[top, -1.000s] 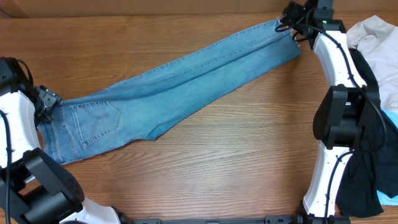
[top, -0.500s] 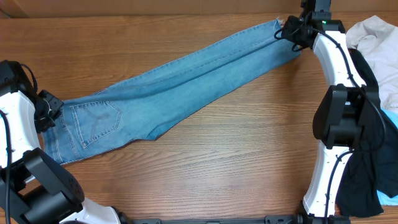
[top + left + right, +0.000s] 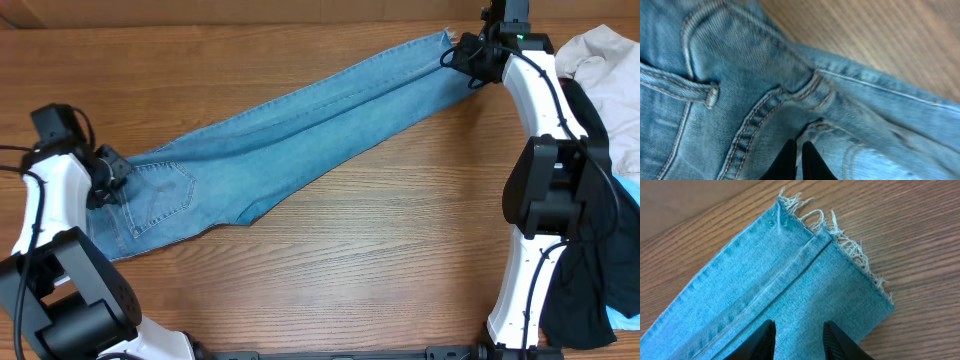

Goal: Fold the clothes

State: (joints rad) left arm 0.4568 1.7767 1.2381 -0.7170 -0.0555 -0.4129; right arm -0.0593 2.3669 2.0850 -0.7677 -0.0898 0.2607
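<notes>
The light-blue jeans (image 3: 280, 130) lie flat and slantwise across the table, waist at the left and frayed hem (image 3: 840, 235) at the upper right. A stitched back pocket (image 3: 155, 195) faces up. My left gripper (image 3: 112, 187) is at the waistband. In the left wrist view its jaws (image 3: 801, 146) are shut on a pinch of denim (image 3: 765, 75) beside a seam. My right gripper (image 3: 468, 60) is at the hem end. In the right wrist view its fingers (image 3: 799, 327) stand apart over the flat leg, with smooth denim (image 3: 790, 275) between them.
An off-white cloth (image 3: 605, 70) and a black garment (image 3: 590, 260) are heaped at the right edge behind the right arm, with a bit of pale blue fabric (image 3: 630, 190) between them. Bare wooden table (image 3: 380, 250) lies in front of the jeans.
My left gripper closed on the waistband and moved down and to the right, dragging the waist corner a little with it. My right gripper's fingers narrowed over the hem.
</notes>
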